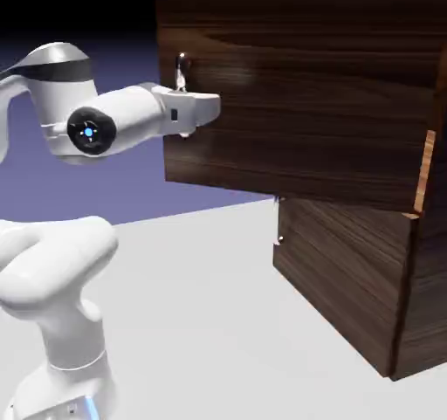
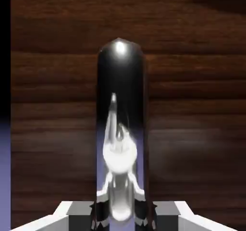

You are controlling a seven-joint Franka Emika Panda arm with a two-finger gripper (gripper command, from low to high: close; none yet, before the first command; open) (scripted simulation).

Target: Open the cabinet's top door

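The dark walnut cabinet (image 1: 349, 278) stands at the exterior view's right. Its top door (image 1: 306, 95) is swung out from the cabinet body, its free edge reaching left toward the arm. The slim silver bar handle (image 1: 181, 71) stands near that edge. My gripper (image 1: 185, 95) is shut on the handle, the white hand lying level against the door. In the hand view the shiny handle (image 2: 121, 105) fills the middle between my grey fingertips (image 2: 79, 216), with the door's wood grain (image 2: 192, 81) behind it.
The shorter lower door (image 1: 340, 270) stays flat against the cabinet, its small silver handle (image 1: 279, 237) at its left edge. The door's lighter orange-brown edge (image 1: 425, 174) shows at the right. The white table (image 1: 201, 322) spreads below the open door.
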